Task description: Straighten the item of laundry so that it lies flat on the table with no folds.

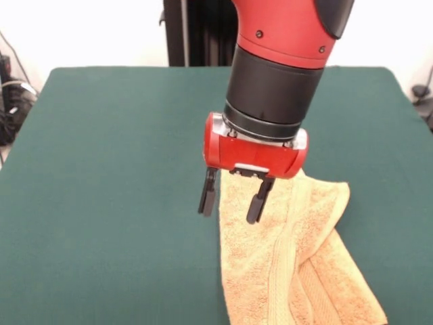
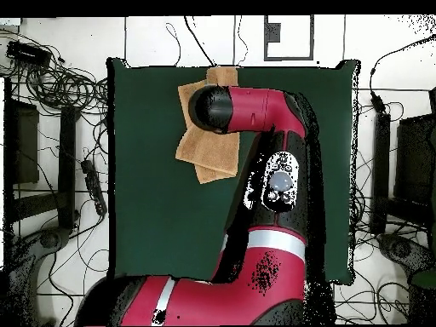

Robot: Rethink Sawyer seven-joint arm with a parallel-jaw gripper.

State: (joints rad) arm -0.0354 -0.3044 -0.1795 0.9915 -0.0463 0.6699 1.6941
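The orange-tan towel [image 1: 291, 264] lies on the dark green table [image 1: 108, 189] at the front right of the front view, folded over itself with a raised crease and a paler band stripe running down it. Its lower part runs past the picture's bottom edge. My gripper [image 1: 232, 201] hangs just above the towel's upper left corner, open and empty, with one finger over the bare table and one over the cloth. In the overhead view the towel [image 2: 209, 153] lies near the table's far edge, partly hidden under my arm's wrist; the gripper itself is hidden there.
The table's green top [image 2: 153, 221] is much larger than the towel. Cables and stands [image 2: 51, 94] lie on the floor around the table. My arm [image 2: 264, 196] stretches across the middle of the table.
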